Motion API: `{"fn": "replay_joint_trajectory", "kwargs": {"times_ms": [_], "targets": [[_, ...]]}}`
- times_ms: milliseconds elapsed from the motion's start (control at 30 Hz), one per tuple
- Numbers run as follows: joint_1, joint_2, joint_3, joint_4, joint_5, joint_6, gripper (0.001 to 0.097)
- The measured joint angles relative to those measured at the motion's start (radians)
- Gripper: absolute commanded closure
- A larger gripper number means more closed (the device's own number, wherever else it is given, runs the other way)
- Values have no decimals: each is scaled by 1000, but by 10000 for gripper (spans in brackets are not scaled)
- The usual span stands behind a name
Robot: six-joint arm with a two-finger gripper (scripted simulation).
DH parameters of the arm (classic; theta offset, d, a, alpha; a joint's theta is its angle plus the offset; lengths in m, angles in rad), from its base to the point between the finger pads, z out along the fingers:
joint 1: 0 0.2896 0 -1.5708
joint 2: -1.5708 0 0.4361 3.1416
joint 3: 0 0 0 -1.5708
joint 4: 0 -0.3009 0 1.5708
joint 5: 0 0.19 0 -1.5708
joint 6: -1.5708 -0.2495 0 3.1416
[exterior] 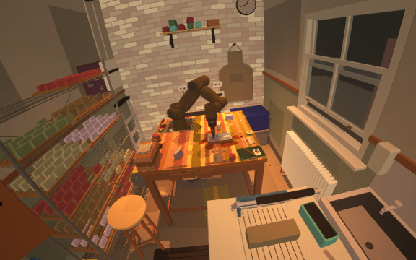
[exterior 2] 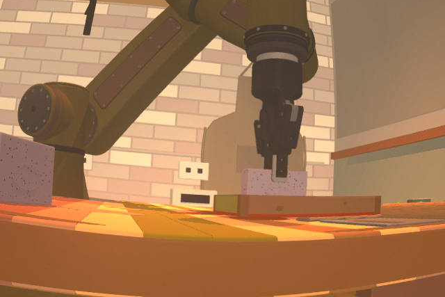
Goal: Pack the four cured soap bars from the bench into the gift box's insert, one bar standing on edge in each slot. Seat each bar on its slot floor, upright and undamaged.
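Note:
A speckled lilac soap bar stands on edge in the wooden gift box at the middle of the bench. Its lower part is hidden behind the box wall. I grip this bar by its top edge with my gripper, which points straight down over the box. A second lilac bar stands on the bench at the far left, close to the second side camera. Another bar lies on the bench's front left. A further bar lies near the front edge.
Behind the bench is a brick wall with a shelf and a hanging apron. A wire rack of soaps fills the left side. A stool stands before the bench. A radiator and a window are on the right.

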Motion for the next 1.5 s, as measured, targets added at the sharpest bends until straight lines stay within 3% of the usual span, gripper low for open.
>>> {"fn": "replay_joint_trajectory", "kwargs": {"times_ms": [1367, 1500], "targets": [[0, 2, -5, 1, 8, 0, 901], [0, 2, -5, 1, 8, 0, 826]]}}
